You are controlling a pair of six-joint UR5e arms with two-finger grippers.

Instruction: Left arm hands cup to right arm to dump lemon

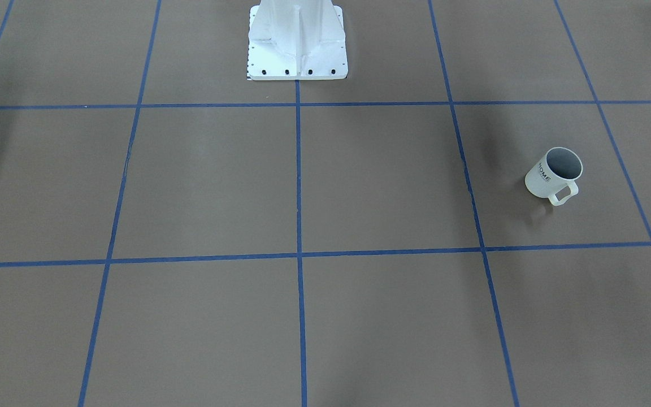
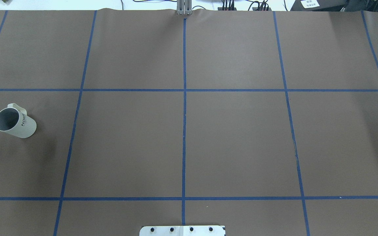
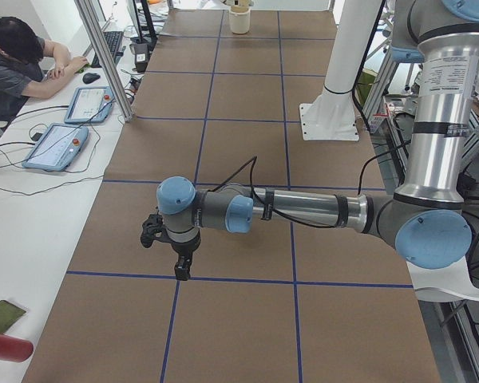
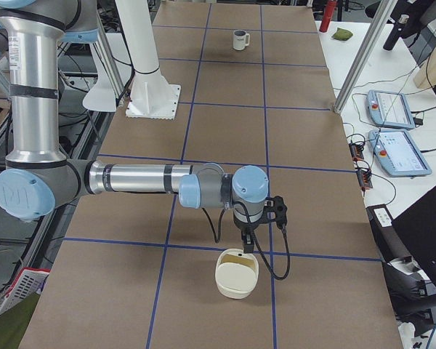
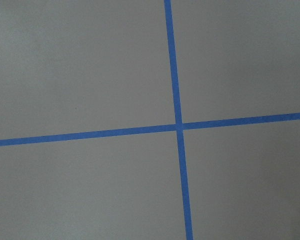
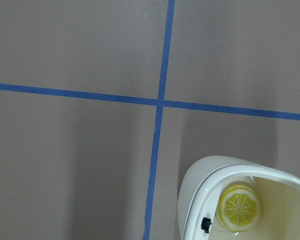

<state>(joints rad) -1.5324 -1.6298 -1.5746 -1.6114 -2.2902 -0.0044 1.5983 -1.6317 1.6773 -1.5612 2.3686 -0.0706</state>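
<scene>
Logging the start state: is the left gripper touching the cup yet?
Apart. The overhead view shows the cup standing alone on the table, nothing near it; the left gripper hangs over bare table elsewhere.

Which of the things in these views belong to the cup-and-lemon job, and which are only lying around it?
Job:
- cream-white "HOME" mug with loop handle
- yellow-green lemon slice, lying in a cream tub
- silver-grey left arm
- silver-grey right arm

Lying about:
- grey tablet-like pendants
- red cylinder
- green cloth
- white pillar base
</scene>
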